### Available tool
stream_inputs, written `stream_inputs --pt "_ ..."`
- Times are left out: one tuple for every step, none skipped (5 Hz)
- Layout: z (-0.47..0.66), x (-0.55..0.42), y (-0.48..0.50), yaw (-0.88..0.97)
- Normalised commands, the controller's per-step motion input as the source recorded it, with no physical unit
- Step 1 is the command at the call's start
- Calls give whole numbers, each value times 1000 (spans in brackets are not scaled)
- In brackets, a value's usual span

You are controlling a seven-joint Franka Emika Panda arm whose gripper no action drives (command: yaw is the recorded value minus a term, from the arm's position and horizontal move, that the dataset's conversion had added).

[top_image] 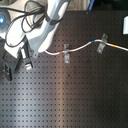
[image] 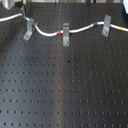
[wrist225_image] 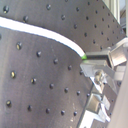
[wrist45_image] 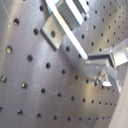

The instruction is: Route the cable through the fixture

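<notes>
The white cable (image: 80, 29) runs across the far part of the black perforated board, with a red band (image: 61, 33) and yellow and blue bands near the first exterior view's right edge. It passes three metal fixtures, one at the first exterior view's left (image: 28, 31), one in the middle (image: 65, 36) and one at its right (image: 106, 26). In the second exterior view, my gripper (top_image: 25, 58) hangs from the white arm, where the cable (top_image: 82, 47) runs on to the left. In the second wrist view the cable (wrist225_image: 40, 31) runs straight into my gripper (wrist225_image: 86, 59), which looks shut on it. The first wrist view shows a fixture (wrist45_image: 60, 27) close by.
The black board (image: 65, 90) has a regular grid of holes. Black cables and a blue-lit device (top_image: 4, 20) lie at the second exterior view's upper left. A white object (top_image: 125, 25) sits at the second exterior view's right edge.
</notes>
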Motion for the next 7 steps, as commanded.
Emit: stream_inputs --pt "-26 18 -11 0" --pt "-468 248 -149 -9" --pt "-594 383 -222 -60" --pt "-471 280 -147 -49" --pt "184 98 191 103" --pt "307 -63 347 286" --pt "-3 29 321 220"
